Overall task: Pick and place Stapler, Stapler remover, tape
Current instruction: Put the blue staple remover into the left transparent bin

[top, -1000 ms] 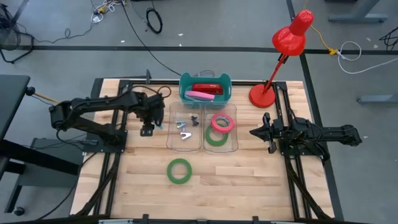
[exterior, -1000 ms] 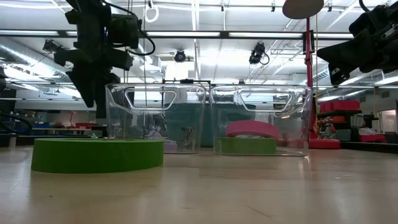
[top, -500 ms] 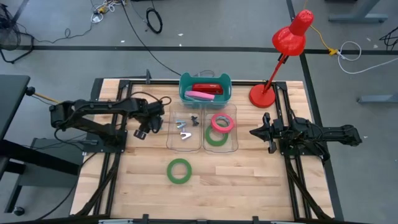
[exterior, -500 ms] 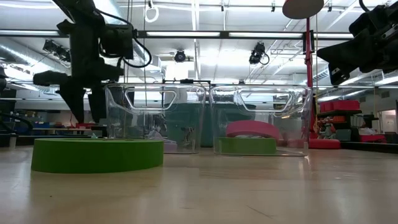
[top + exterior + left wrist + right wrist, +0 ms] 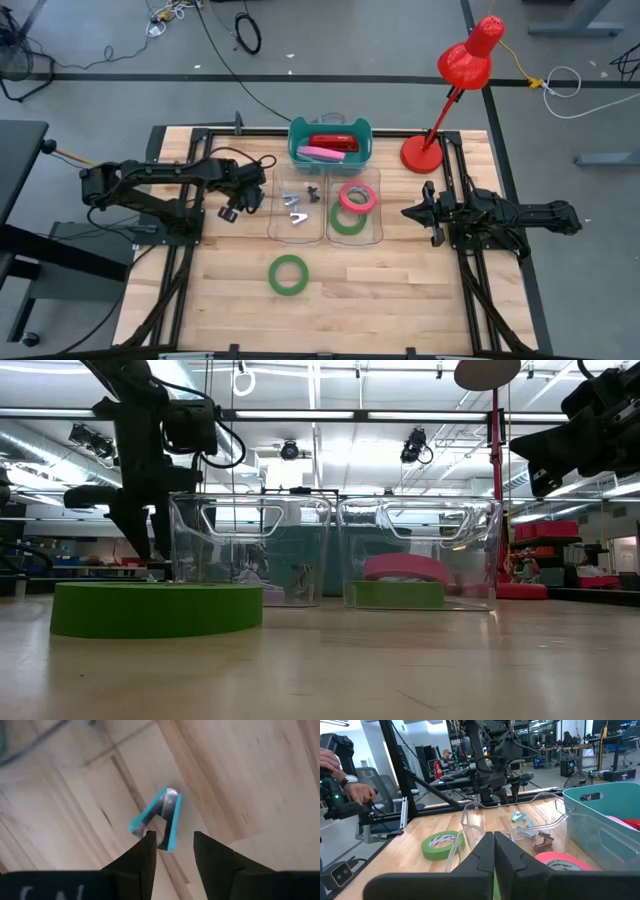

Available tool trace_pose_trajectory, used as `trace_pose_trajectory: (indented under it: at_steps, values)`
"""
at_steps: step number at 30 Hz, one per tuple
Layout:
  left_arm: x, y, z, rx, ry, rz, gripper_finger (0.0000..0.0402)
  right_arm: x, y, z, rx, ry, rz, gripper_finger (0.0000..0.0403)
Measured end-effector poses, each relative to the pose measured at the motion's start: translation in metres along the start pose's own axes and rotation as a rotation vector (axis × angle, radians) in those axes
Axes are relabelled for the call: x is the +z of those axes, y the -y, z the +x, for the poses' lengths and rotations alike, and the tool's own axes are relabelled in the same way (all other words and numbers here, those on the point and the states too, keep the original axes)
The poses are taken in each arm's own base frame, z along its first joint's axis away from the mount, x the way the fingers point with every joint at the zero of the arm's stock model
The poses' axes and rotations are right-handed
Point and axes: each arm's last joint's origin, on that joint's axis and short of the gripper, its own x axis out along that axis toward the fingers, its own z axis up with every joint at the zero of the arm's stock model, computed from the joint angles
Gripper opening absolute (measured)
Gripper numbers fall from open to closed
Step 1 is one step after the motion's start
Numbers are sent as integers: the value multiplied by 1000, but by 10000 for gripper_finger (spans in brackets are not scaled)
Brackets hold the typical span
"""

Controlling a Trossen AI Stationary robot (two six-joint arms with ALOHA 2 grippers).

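Desk (image 5: 400,290) carrying two clear bins (image 5: 325,212) at centre, teal basket (image 5: 330,141) at 12 o'clock holding red stapler (image 5: 327,141).

Left tool (image 5: 236,205) hovering at 9 o'clock of bins — fingers (image 5: 142,855) apart over blue staple remover (image 5: 159,820) lying on desk.

Right tool (image 5: 412,213) waiting at 3 o'clock, fingers together.

Tape: green roll (image 5: 288,274) lying at 6 o'clock; pink roll (image 5: 358,197) and green roll (image 5: 347,222) sitting in right bin.

A staple remover (image 5: 159,820) lies on the table (image 5: 240,765) just ahead of my left fingers (image 5: 142,857), apart from them. Beyond my shut right fingers (image 5: 485,851), a tape roll (image 5: 439,843) lies on the table outside a bin (image 5: 470,827); another roll (image 5: 560,861) lies in the neighbouring bin.
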Motion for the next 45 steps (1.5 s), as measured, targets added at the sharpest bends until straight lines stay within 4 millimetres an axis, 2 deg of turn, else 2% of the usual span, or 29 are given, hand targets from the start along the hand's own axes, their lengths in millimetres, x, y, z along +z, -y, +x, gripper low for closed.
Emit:
trace_pose_trajectory:
  at_steps: [17,22,28,32,39,45]
  values:
    - [2,-1,0,-9,48,3,124,0,0,0,0,0,0,6]
    - [-3,6,11,-11,18,10,124,0,0,0,0,0,0,6]
    - [-9,5,16,2,-10,9,124,0,0,0,0,0,0,6]
    - [-16,8,21,-7,-35,71,124,0,0,0,0,0,0,6]
    - [-14,4,23,53,-27,91,124,0,0,0,0,0,0,6]
    - [-12,5,30,-1,-17,93,124,0,0,0,0,0,0,6]
